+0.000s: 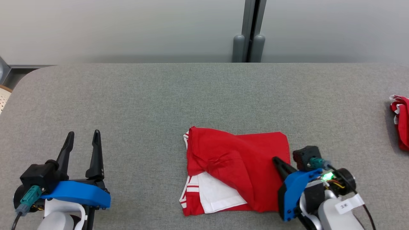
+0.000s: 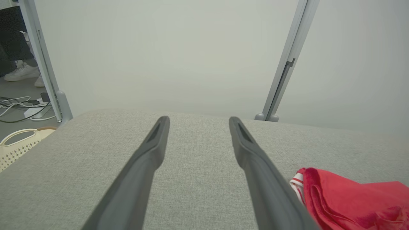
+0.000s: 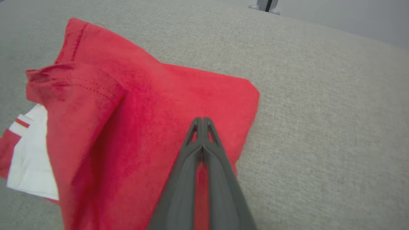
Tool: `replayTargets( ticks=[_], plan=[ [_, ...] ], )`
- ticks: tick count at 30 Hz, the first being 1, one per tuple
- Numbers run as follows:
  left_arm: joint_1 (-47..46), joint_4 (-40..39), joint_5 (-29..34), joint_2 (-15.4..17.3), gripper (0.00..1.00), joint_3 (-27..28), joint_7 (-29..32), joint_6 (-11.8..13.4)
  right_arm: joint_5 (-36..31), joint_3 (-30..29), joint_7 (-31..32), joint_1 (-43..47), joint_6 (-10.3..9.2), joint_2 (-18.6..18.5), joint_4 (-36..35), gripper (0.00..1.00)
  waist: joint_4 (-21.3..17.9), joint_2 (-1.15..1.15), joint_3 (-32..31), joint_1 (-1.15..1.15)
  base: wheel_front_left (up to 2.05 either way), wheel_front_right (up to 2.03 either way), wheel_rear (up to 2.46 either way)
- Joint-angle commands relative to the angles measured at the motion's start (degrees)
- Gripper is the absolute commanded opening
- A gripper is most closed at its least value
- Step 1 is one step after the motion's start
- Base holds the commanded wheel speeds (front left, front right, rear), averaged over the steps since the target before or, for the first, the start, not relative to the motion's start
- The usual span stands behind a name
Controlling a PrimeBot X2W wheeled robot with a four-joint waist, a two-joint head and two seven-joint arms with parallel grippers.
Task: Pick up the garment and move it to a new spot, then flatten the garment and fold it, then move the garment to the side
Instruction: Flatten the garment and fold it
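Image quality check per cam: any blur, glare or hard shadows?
Head view: sharp, soft even light, no glare on the garment. Left wrist view: left gripper fingers out of focus near the lens, wall washed pale. Right wrist view: right gripper and garment slightly soft, no glare.

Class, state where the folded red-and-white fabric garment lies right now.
In the head view, the folded red-and-white fabric garment lies near the grey table's front edge, just right of centre, with the shut right end effector over its right part.
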Motion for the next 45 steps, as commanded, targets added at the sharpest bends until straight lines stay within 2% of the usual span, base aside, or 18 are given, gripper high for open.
replayTargets(
  ticks=[1, 7, 10, 16, 20, 22, 24, 35, 40, 45],
  plan=[
    [-0.01, -0.37, -0.13, 0.27, 1.0, -0.07, 0.18, 0.32, 0.38, 1.59, -0.39, -0.34, 0.02, 0.37, 0.8, 0.0, -0.03, 0.0, 0.0, 0.0, 0.0, 0.0, 0.0],
    [-0.4, -0.98, -0.19, 0.4, 1.0, -0.47, 0.58, 0.35, 2.24, 11.75, 0.09, -2.47, 0.02, 0.99, 5.1, 0.0, 0.33, 0.0, 0.26, 0.0, 0.0, 0.0, 0.0],
    [-0.97, -0.97, -0.3, 0.37, 1.0, -0.7, 0.72, 0.21, 6.52, 18.76, -0.4, -3.18, 0.03, 1.1, 5.26, 0.0, 0.83, 0.0, 0.38, 0.0, 0.0, 0.0, 0.0],
    [-1.07, -0.85, -0.43, 0.55, 1.0, -0.34, 0.27, 0.59, 18.35, 32.77, 0.82, -3.43, 0.03, 1.01, 0.44, 0.0, 1.26, 0.0, 0.48, 0.0, 0.0, 0.0, 0.0],
    [-0.33, -0.89, -0.67, 0.74, 1.0, 0.04, 0.01, 0.86, 23.09, 35.67, 0.61, -3.94, 0.02, 0.91, -3.81, 0.0, 0.89, 0.0, 0.42, 0.0, 0.0, 0.0, 0.0],
    [0.12, -0.98, -0.87, 0.86, 1.0, 0.31, -0.19, 0.98, 24.03, 34.77, -0.7, -4.19, 0.03, 0.94, -6.3, 0.0, 0.55, 0.0, 0.24, 0.0, 0.0, 0.0, 0.0],
    [0.53, -1.06, -0.89, 0.83, 1.0, 0.5, -0.32, 1.31, 24.52, 32.46, -2.6, -3.47, 0.03, 0.96, -8.47, 1.0, 0.22, 0.0, -0.05, 0.0, 0.0, 0.0, 0.0],
    [2.61, -1.51, -1.31, -0.63, 1.0, 1.24, -1.83, 1.98, 11.13, 8.09, -11.38, 5.12, 0.03, 1.0, -17.41, 1.0, -2.47, 0.0, -1.38, 0.0, 0.0, 0.0, 0.0],
    [3.94, -1.27, -1.32, -0.94, 1.0, 1.71, -2.16, 2.12, 8.19, -1.57, -10.35, 9.17, 0.03, 0.99, -19.39, 1.0, -3.96, 0.0, -2.13, 0.0, 0.0, 0.0, 0.0],
    [6.22, -1.17, -1.39, -1.22, 1.0, 2.29, -2.44, 2.37, 6.07, -6.35, -8.79, 9.82, 0.03, 1.02, -19.04, 1.0, -5.81, 0.0, -3.59, 0.0, 0.0, 0.0, 0.0]
  ],
)
